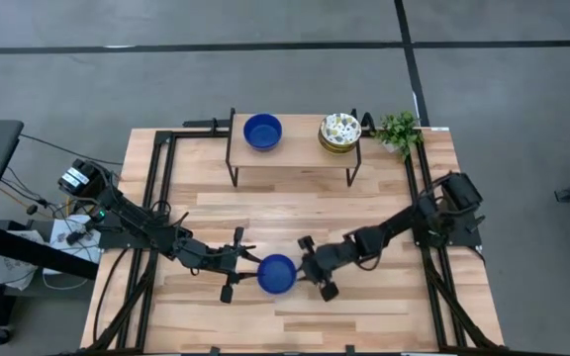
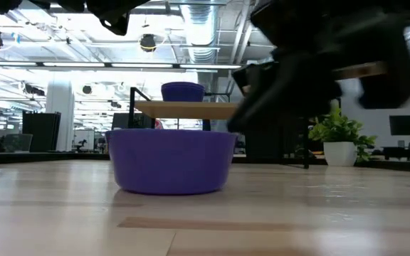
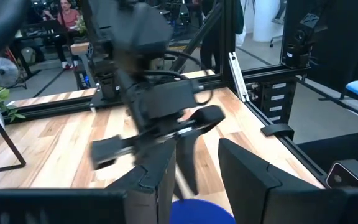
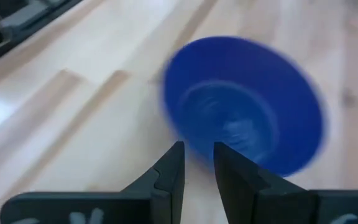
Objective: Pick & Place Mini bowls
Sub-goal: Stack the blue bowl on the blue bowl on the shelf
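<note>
a blue mini bowl [image 1: 277,274] sits upright on the desk [image 1: 364,316] near its front edge. the left pincer [image 1: 242,262] is well above it on one side, fingers narrowly apart, holding nothing. the right pincer [image 1: 310,269] is just beside the other side, narrowly parted and empty. farther back, a small raised shelf [image 1: 295,150] carries another blue mini bowl [image 1: 262,131] and stacked patterned mini bowls [image 1: 339,132], with a plant [image 1: 400,130] beside.

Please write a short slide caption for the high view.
Left hand and right hand flank a blue mini bowl on the table.
</note>
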Motion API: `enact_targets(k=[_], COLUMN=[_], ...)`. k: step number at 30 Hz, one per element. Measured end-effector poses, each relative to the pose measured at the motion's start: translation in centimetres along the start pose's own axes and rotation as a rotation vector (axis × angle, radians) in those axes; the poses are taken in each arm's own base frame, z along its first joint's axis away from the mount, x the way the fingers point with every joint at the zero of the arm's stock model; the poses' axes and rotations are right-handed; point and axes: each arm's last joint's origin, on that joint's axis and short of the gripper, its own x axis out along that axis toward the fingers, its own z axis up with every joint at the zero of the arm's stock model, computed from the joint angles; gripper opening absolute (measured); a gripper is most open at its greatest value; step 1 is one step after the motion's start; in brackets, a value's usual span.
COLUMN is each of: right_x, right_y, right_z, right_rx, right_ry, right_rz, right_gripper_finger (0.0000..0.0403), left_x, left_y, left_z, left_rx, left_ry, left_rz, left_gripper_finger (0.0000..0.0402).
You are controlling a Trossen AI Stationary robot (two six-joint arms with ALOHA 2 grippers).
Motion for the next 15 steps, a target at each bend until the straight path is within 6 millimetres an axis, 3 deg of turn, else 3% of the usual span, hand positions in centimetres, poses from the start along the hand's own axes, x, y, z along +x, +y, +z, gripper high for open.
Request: enact_targets(k=[9,12,15], right_x=[-0.4,-1.0,-2.2], right_y=[-5.6,-5.6,-4.3], right_z=[-0.9,-0.4,1.2], right_rx=[0.119,0.135,0.104], right_ry=[0.003,-0.009,-0.056], right_rz=[-0.261,-0.289,-0.259], right_gripper_finger=[0.0077,0.0077,0.007], left_x=[0.0,0.0,0.0], left_y=[0.0,0.0,0.0], left_z=[0.0,0.0,0.0], left_rx=[0.0,0.0,0.004], left_ry=[0.0,0.0,0.001], left_rz=[0.0,0.0,0.0], left_gripper_finger=[0.0121,0.0121,0.0121])
